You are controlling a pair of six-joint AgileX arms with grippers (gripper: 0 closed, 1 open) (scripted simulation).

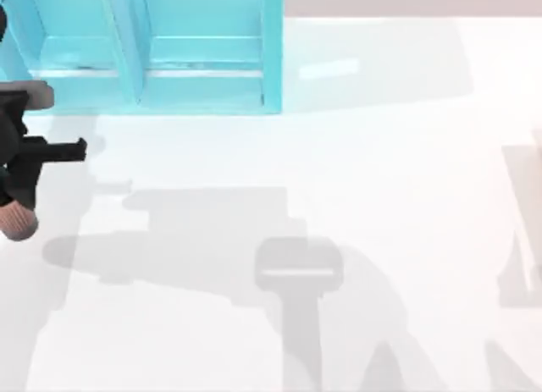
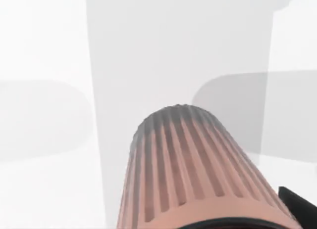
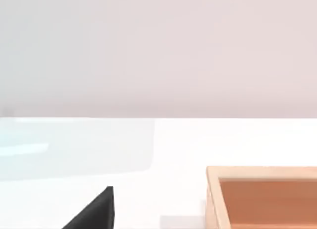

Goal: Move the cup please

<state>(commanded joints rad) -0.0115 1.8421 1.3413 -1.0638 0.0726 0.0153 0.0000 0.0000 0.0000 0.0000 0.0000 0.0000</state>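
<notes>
Left arm at the top view's 9 o'clock edge, over the white table (image 1: 356, 155). Cup (image 1: 19, 223) is at about 8 o'clock there, partly hidden under the arm. In the left wrist view the cup (image 2: 188, 169) sits right against the camera, ribbed side facing up at me, dark rim at the near end.

I read it as lifted and lying tilted in the left gripper (image 2: 247, 221), jaws pinched on it near the rim. One dark fingertip (image 2: 299, 206) peeks past its flank. The contact itself is hidden, so that is a judgement.

Turquoise cabinet (image 1: 152, 53) stands at 11 to 12 o'clock, well apart from the cup.

Right arm parked off the 3 o'clock side. Its wrist view shows a dark finger tip (image 3: 96, 211) and a wooden box (image 3: 213, 194) nearby. I cannot tell whether that gripper is spread or pressed together.

Handling, my guess:
- Small tumbler, likely light and rigid.
- The vertical ribs should give the pads some bite across the sides.
- The taper toward the base could let it creep out of a loose hold.
- Best grip is across the wider upper body, with moderate squeeze.
</notes>
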